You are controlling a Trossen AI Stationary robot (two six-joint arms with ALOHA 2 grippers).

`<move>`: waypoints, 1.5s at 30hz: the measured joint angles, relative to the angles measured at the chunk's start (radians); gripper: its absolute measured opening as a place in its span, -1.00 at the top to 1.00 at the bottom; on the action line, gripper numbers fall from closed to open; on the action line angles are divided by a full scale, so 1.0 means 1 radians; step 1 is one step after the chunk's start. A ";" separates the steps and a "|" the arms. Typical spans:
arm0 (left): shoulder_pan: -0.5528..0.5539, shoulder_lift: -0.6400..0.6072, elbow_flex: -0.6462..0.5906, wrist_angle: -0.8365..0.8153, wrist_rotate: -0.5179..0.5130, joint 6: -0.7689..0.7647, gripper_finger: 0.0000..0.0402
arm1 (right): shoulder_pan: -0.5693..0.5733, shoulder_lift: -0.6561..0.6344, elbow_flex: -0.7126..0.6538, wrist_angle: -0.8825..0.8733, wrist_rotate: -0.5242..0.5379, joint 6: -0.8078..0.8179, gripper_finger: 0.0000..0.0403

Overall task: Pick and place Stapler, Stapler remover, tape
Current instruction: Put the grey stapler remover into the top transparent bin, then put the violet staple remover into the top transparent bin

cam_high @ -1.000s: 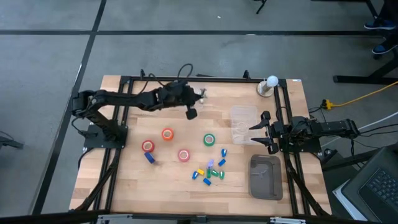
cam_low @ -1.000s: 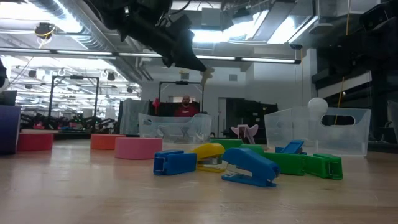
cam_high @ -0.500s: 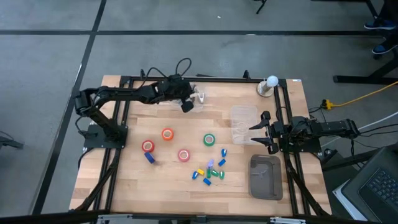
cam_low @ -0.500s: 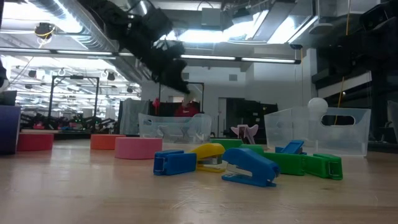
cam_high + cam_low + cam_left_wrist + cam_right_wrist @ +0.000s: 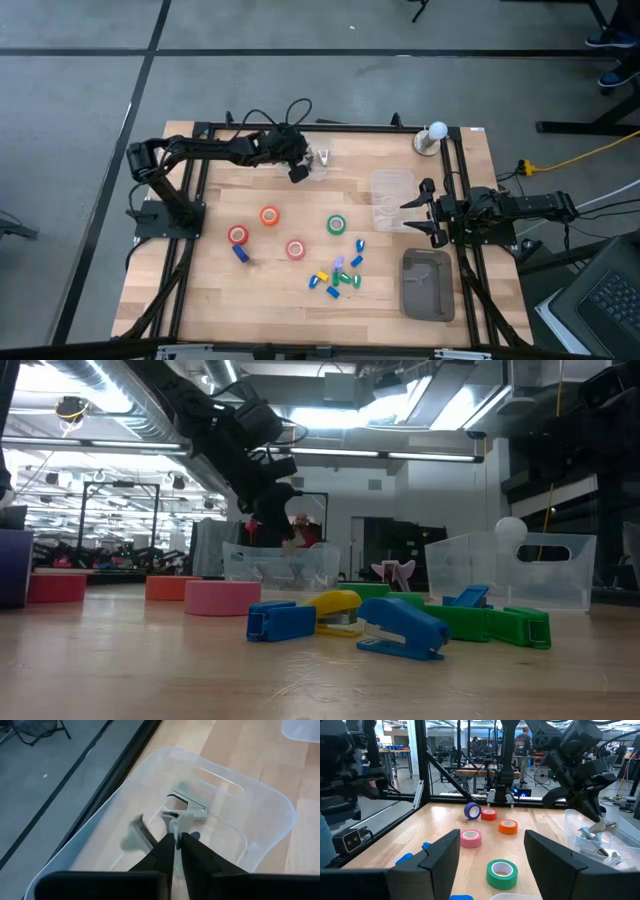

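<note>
- The left tool (image 5: 298,172) hung over a clear bin (image 5: 318,160) at the 12 o'clock edge of the counter (image 5: 210,290). In the left wrist view its fingers (image 5: 192,855) stood nearly together, with only a thin slot between the tips and a stapler remover still between them.
- Stapler removers (image 5: 186,811) lay on the floor of that bin, just beyond the fingertips. More than one metal piece showed there; the exact count could not be told.
- The right tool (image 5: 412,212) waited at the 3 o'clock side of the counter, fingers apart, beside a second clear bin (image 5: 391,198).
- Five tape rolls lay near the counter's middle: red (image 5: 238,235), orange (image 5: 269,215), pink (image 5: 295,249), green and blue (image 5: 337,225).
- Small staplers (image 5: 336,278) in blue, yellow and green lay in a cluster toward 6 o'clock; the blue tape roll stood on its edge just beside the red roll.
- A grey tray (image 5: 427,284) sat at about 4 o'clock.
</note>
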 joint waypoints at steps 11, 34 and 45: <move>-0.006 -0.004 0.000 0.000 -0.002 -0.003 0.64 | 0.000 0.000 0.000 0.000 0.000 0.000 -0.12; -0.233 -0.113 0.000 0.158 0.183 0.041 0.64 | 0.000 0.000 0.000 0.000 0.000 0.000 -0.12; -0.374 -0.111 0.000 0.130 0.177 0.202 0.64 | 0.000 0.000 0.000 0.000 0.000 0.000 -0.12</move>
